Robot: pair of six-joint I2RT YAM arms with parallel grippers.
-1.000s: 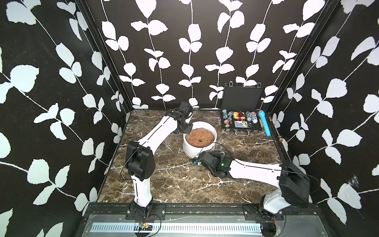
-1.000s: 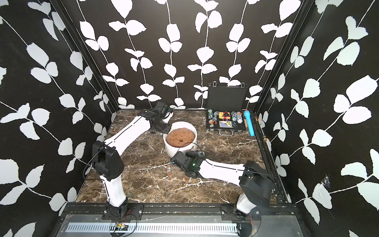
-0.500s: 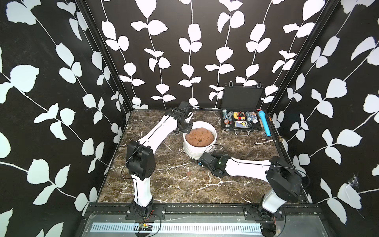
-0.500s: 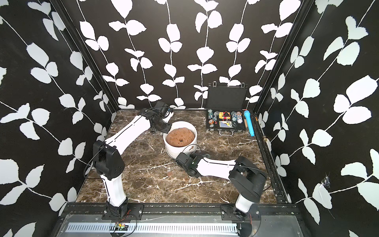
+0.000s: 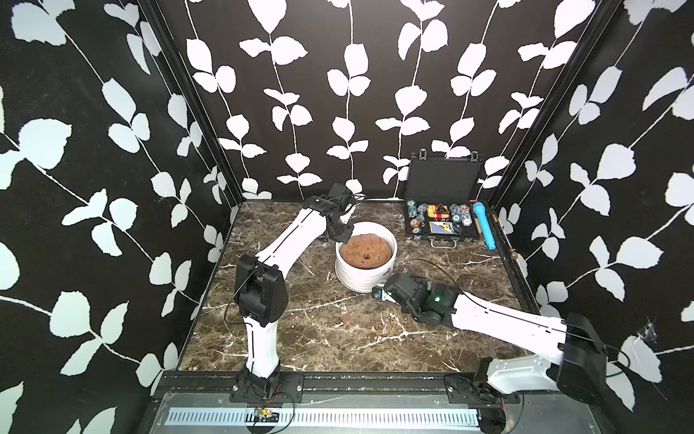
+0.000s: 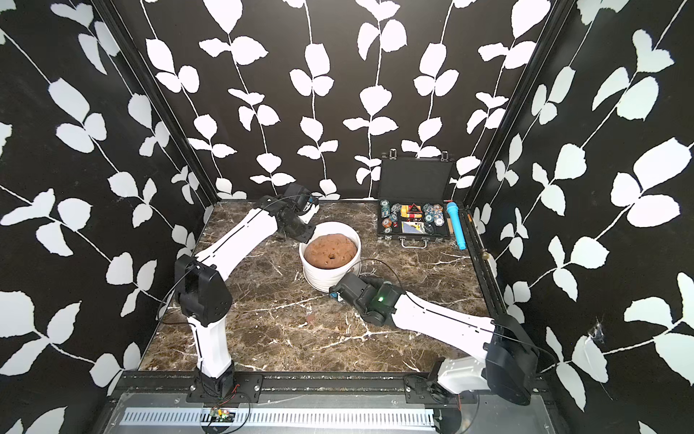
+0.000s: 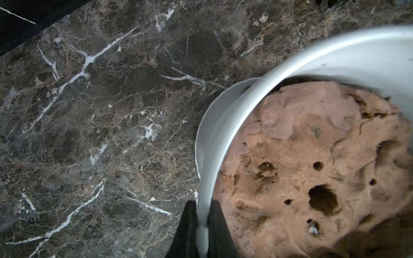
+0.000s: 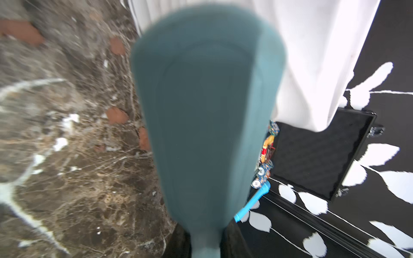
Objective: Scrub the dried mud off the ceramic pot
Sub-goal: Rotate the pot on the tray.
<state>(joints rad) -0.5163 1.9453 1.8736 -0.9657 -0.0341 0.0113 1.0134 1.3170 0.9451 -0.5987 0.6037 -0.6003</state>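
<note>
The white ribbed ceramic pot [image 5: 360, 280] [image 6: 323, 280] stands mid-table with a brown soil mound [image 5: 366, 251] inside. At the pot's back left, my left gripper [image 5: 343, 240] [image 7: 202, 214] is shut on the pot's rim [image 7: 225, 125], one finger outside the wall and one inside. My right gripper [image 5: 379, 293] [image 8: 205, 241] is low at the pot's front base, shut on a blurred teal paddle-shaped scrubber [image 8: 205, 111]. The scrubber's far end reaches the pot's lower wall [image 8: 312, 55]. Flakes of dried mud [image 8: 117, 115] [image 5: 346, 318] lie on the marble beside the base. No mud shows on the visible wall.
An open black case of chips [image 5: 439, 221] [image 8: 324, 152] stands at the back right, with a blue cylinder [image 5: 484, 227] beside it. A thin black cable [image 5: 443, 263] loops over the marble behind my right wrist. The cell walls close in on three sides.
The right arm's elbow swung left, then back right, while its gripper stayed at the pot's base with the scrubber. The left arm and the pot have not moved.
</note>
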